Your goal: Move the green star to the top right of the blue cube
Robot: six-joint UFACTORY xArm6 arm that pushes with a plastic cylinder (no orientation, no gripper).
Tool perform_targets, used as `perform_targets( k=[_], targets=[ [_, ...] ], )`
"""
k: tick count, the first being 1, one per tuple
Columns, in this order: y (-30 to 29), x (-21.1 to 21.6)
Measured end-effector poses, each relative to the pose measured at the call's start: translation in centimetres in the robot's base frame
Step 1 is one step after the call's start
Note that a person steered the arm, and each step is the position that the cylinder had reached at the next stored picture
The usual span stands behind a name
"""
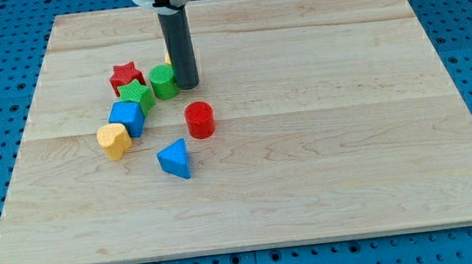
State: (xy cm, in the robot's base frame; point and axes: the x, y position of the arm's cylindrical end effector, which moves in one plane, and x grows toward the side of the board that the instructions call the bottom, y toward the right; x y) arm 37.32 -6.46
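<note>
The arm comes into view from the view's top edge, a little to the left of the middle. Only its last part shows, a black and white ring cut off by the frame. Below it, the straight dark rod stands almost upright. My tip (188, 86) rests on the board's upper part, nearer the left edge.

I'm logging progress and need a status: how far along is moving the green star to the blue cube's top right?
Looks mostly done: the green star already sits just above and right of the blue cube, touching it. In hand: my tip rests beside the green cylinder, right of the star. Left: at most a small nudge rightward.
</note>
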Motion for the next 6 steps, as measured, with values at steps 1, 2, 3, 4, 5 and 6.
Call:
perform_targets(
  k=[1, 2, 3, 4, 5, 6],
  targets=[
    [-0.5, 0.0],
    [-1.0, 0.0],
    [-1.4, 0.0],
    [-2.0, 0.6],
    [-5.6, 2.1],
    [-6.2, 2.6]
  ],
)
